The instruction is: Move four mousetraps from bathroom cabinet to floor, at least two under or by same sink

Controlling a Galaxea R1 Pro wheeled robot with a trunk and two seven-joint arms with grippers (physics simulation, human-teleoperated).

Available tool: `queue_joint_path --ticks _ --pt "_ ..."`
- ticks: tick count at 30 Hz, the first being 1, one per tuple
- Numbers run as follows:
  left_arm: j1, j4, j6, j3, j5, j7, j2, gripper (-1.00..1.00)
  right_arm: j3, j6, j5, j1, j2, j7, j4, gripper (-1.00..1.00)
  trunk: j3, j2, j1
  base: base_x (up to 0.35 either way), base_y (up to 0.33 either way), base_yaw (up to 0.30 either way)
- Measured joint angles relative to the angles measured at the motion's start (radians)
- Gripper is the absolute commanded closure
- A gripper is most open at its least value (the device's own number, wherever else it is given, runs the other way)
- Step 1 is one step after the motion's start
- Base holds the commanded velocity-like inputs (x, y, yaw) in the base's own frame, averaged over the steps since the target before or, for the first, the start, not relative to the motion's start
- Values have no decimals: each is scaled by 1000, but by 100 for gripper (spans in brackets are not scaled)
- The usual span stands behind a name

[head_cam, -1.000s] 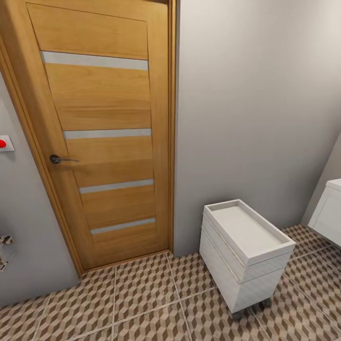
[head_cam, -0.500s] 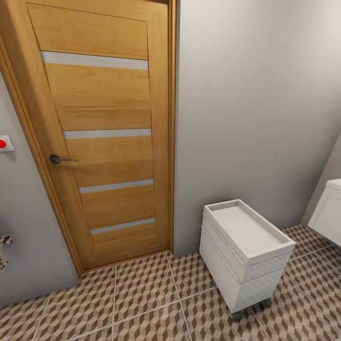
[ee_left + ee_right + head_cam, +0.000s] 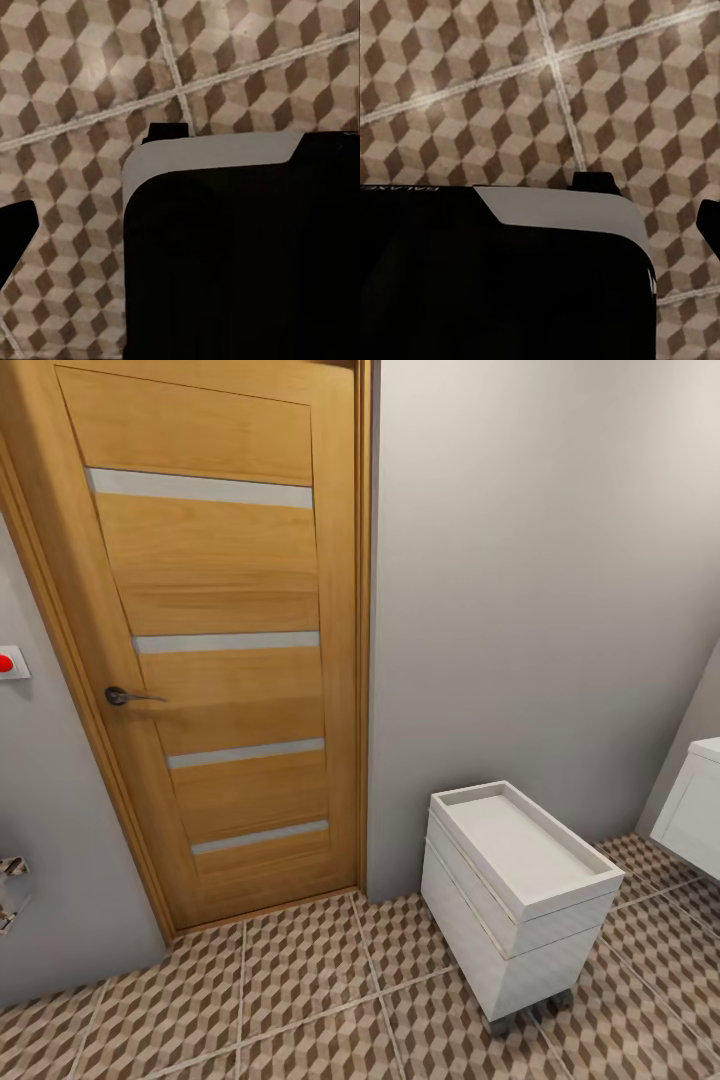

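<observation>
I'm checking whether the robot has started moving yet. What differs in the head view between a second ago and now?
Nothing visibly changed. The wooden door, the small white wheeled drawer unit and the cube-patterned bathroom floor sit at the same spots in the head view throughout, so neither the camera nor these things moved.

The right wrist camera looked down on the bathroom floor (image 3: 510,90), its brown, beige and white cube-patterned tiles crossed by pale grout lines. A large black body with a pale grey rim (image 3: 577,214), part of the robot, covered the lower portion.
</observation>
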Motion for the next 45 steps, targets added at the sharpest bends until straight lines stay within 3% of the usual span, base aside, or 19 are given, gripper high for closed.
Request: queue_joint_path --ticks 3,7,24,31,33,37,41,45 --pt "0 89 -3 0 -1 -2 -8 -100 -1 -1 -2 0 1 2 1 -100 0 0 0 0 0 0" --pt "0 144 -5 -1 -1 -4 -11 -100 -4 1 -4 0 3 5 1 -100 0 0 0 0 0 0" --pt "1 243 0 7 3 1 -10 -100 -5 -5 -3 0 3 3 -22 -100 0 0 0 0 0 0" --pt "0 242 -4 11 3 -2 -6 -100 -4 -7 2 0 0 -1 -105 -100 0 0 0 0 0 0" --pt "-1 212 -5 13 3 0 -5 -100 -4 -7 4 0 0 -2 -152 -100 0 0 0 0 0 0" --pt "-1 55 -6 14 4 2 -2 -100 -4 -6 6 0 -2 -6 -240 -100 0 0 0 0 0 0" --pt "-1 -188 -2 15 11 0 -1 -100 -4 -7 8 0 -4 -12 -345 -100 0 0 0 0 0 0" --pt "0 -320 -3 17 34 1 -4 -100 -4 -14 8 0 -5 -14 -390 -100 0 0 0 0 0 0"
